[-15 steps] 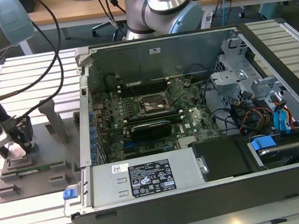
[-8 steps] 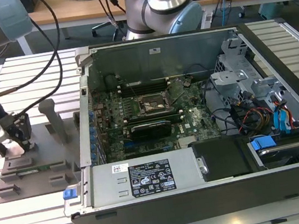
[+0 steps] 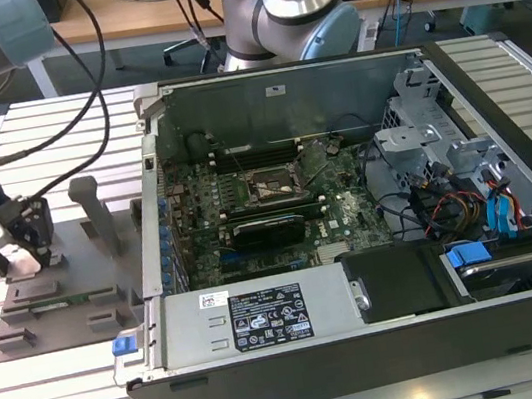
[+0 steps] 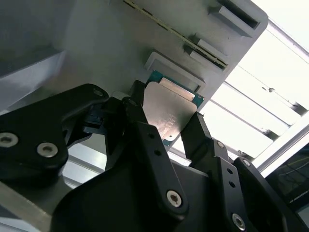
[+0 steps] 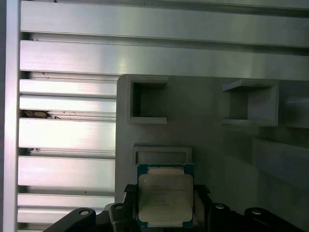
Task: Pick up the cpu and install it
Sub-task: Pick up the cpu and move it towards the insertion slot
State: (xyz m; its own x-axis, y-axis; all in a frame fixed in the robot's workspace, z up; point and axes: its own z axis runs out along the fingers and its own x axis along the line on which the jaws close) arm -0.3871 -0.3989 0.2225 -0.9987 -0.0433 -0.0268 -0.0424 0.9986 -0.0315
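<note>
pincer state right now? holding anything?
The pincer: closed on the cpu, one finger on each of two opposite edges, over the grey tray.

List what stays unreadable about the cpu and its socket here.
- Second wrist view: cpu side edges covered by the fingers of the gripper.
- First wrist view: whether it touches the tray; its underside faces away.
- Exterior view: socket too small to judge its latch.
</note>
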